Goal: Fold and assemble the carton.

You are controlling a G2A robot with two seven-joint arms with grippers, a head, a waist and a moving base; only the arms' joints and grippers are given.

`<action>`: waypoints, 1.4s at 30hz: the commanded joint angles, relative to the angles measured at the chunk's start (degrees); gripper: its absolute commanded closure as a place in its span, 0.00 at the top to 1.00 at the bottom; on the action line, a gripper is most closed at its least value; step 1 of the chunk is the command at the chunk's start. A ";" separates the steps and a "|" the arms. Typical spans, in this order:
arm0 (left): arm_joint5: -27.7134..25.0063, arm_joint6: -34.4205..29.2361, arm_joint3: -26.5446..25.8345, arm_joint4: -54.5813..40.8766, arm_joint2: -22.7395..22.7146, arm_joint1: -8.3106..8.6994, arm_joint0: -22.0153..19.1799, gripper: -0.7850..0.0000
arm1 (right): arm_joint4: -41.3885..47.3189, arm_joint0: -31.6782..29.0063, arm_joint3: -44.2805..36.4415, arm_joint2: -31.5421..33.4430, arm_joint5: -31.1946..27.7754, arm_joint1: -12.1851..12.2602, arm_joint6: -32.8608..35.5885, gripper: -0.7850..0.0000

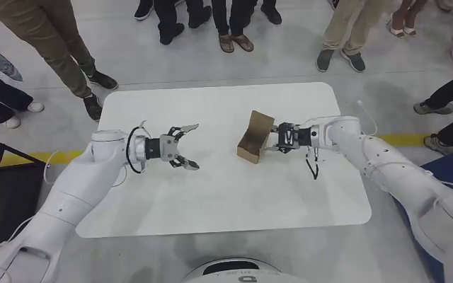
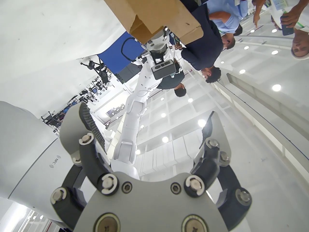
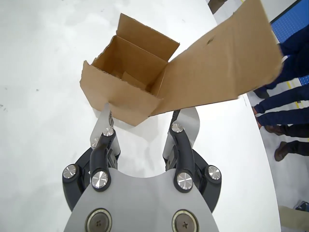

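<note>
A brown cardboard carton [image 1: 255,136] stands on the white table [image 1: 212,205], right of centre, with its top open and one large flap [image 3: 217,59] raised. My right gripper [image 1: 273,139] is at the carton's right side and is open. In the right wrist view it [image 3: 140,113] straddles a lower corner of the carton [image 3: 125,83]; one fingertip [image 3: 106,108] touches the near wall, the other is hidden under the large flap. My left gripper [image 1: 190,147] hangs open and empty to the left of the carton, a short gap away. Its fingers [image 2: 90,121] point toward the carton [image 2: 149,8].
The table has rounded corners, and its far edge [image 1: 219,88] lies just behind the carton. A black cable [image 1: 312,167] dangles from the right arm above the table. Beyond the carton, the left wrist view catches the right arm [image 2: 154,59].
</note>
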 commanded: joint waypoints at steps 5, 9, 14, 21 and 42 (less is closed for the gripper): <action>0.04 0.00 0.02 -0.04 -0.02 0.00 0.02 1.00 | 0.19 -0.22 8.48 3.20 -3.49 1.31 -14.42 1.00; 0.04 0.00 0.02 -0.04 -0.02 0.00 0.02 1.00 | -0.49 -0.46 8.78 3.51 -4.67 1.89 -16.81 1.00; -6.03 3.90 0.41 -4.12 -1.58 -0.56 2.24 1.00 | -0.49 -0.46 8.78 3.51 -4.67 1.89 -16.81 1.00; -5.21 4.24 6.81 -3.96 5.09 -4.46 -6.95 1.00 | 4.56 -4.61 4.93 7.91 2.25 3.38 -16.59 1.00; -8.95 20.55 -4.99 42.31 14.48 -4.52 -17.63 1.00 | 7.63 -6.13 3.64 9.39 0.85 4.08 -17.27 1.00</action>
